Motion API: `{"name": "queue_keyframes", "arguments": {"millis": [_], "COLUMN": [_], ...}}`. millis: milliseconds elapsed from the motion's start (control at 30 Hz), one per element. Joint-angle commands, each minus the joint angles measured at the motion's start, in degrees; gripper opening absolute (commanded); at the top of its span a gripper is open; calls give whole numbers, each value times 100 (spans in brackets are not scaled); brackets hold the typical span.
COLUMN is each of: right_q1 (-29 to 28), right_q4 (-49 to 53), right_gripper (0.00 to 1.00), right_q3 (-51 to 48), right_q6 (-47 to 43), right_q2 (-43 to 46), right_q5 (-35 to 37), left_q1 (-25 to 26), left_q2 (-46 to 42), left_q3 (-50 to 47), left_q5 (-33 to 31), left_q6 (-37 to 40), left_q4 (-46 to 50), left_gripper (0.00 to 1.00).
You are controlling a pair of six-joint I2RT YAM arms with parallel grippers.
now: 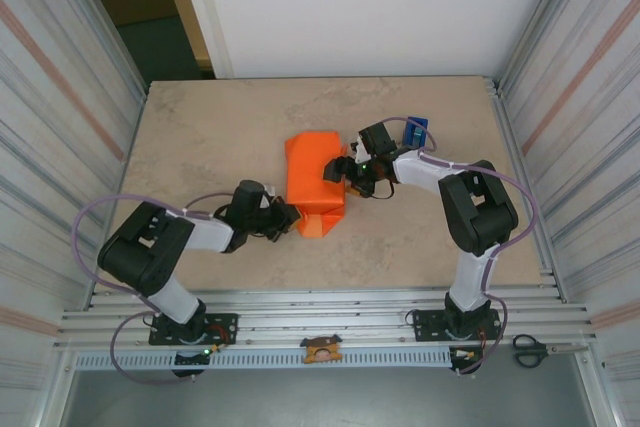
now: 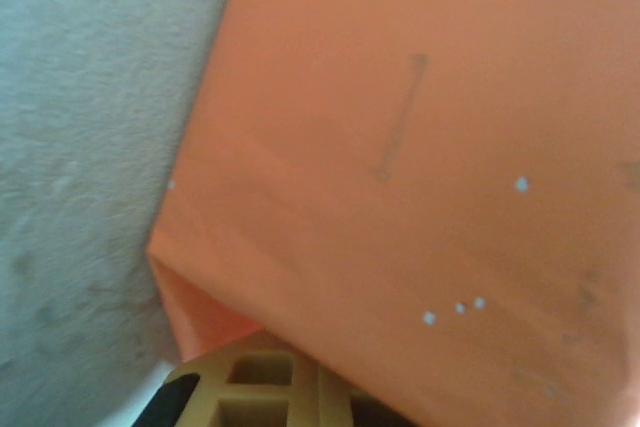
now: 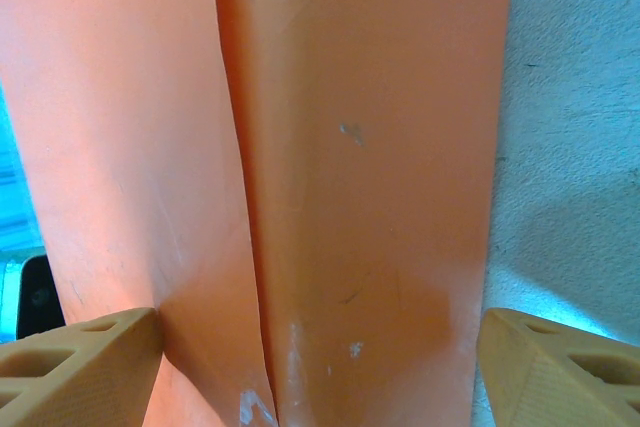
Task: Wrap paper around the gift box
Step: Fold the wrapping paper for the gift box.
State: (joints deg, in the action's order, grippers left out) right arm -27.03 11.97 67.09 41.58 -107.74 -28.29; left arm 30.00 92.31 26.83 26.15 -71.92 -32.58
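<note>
The paper (image 1: 315, 182) lies folded into a bundle mid-table, the gift box presumably hidden inside. The left gripper (image 1: 290, 215) is closed at its near-left corner, perhaps pinching the sheet. The right gripper (image 3: 320, 362) straddles the bundle wide, gripping nothing, so a tug could drag it or spring the folds.

The plain orange paper (image 1: 312, 187) lies on the table (image 1: 200, 137) folded into a boxy bundle, edges overlapping lengthwise.
</note>
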Motion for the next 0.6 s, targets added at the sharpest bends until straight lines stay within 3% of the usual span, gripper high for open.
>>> {"name": "queue_keyframes", "arguments": {"millis": [0,300,567], "right_q1": [-57,-57,-48], "right_q4": [257,245,236], "right_gripper": [81,81,81], "right_q3": [-179,-196,-214], "right_q6": [102,97,93], "right_q2": [-31,-7,-1], "right_q5": [180,185,207], "left_q1": [136,346,280], "left_q2": [118,-266,-1984], "left_q3": [15,-288,-442], "left_q5": [-518,-957,-1069], "left_q6": [-330,-327,677], "left_q4": [-642,-913,993], "left_gripper": [5,6,5]}}
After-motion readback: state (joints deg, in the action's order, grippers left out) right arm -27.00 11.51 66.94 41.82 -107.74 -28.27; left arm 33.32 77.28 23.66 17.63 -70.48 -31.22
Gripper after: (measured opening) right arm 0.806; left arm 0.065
